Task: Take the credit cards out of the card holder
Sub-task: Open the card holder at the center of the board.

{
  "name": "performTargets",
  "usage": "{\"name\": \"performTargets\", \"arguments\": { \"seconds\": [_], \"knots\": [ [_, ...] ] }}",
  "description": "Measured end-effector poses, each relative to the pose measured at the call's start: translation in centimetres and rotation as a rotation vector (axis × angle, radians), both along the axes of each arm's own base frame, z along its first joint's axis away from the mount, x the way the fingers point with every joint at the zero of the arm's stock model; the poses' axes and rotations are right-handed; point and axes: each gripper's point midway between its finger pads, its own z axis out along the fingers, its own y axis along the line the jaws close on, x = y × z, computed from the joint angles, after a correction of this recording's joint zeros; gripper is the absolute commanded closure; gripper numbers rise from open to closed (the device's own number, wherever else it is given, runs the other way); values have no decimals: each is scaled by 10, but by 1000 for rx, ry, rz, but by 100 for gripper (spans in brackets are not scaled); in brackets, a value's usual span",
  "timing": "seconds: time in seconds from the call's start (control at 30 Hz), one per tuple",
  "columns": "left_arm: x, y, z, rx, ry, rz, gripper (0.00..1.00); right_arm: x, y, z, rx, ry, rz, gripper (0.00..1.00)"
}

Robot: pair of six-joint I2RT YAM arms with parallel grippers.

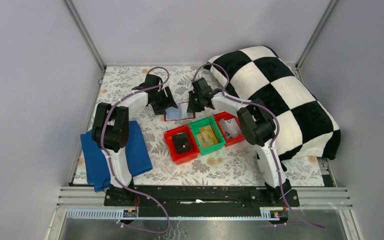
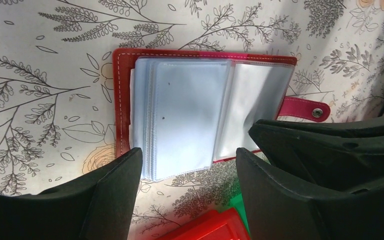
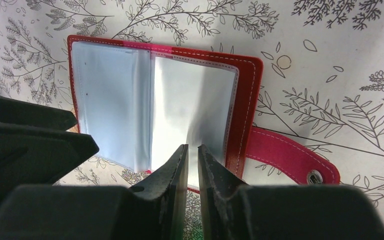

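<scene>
Our released left hand (image 2: 189, 157) straddles the open holder's (image 2: 260, 100) sleeve stack (image 2: 180, 115), directly ahead. Our right hand (image 3: 192, 152) seems shut, fingertips resting on its right-hand sleeve.

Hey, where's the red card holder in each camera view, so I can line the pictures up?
Top external: card holder just above centre, lying open.
Left wrist: centre, open, clear sleeves up.
Right wrist: upper left of centre, open.
Shared landmark: its strap tab with metal snap, sticking out right in both wrist views; not discernible from above.
</scene>
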Motion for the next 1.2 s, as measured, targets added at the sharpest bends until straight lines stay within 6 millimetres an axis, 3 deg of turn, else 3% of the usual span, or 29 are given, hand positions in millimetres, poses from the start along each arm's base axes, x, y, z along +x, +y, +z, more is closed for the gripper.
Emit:
{"name": "performTargets", "arguments": {
  "seconds": [0.23, 0.57, 1.2],
  "knots": [
    [-3, -4, -12, 20, 20, -5, 27, 0, 0, 0, 8, -9, 0, 79],
    [-5, -11, -8, -23, 30, -23, 28, 0, 0, 0, 24, -22, -5, 79],
    [2, -53, 24, -262, -14, -83, 28, 1, -3, 1, 46, -33, -18, 77]
  ]
}}
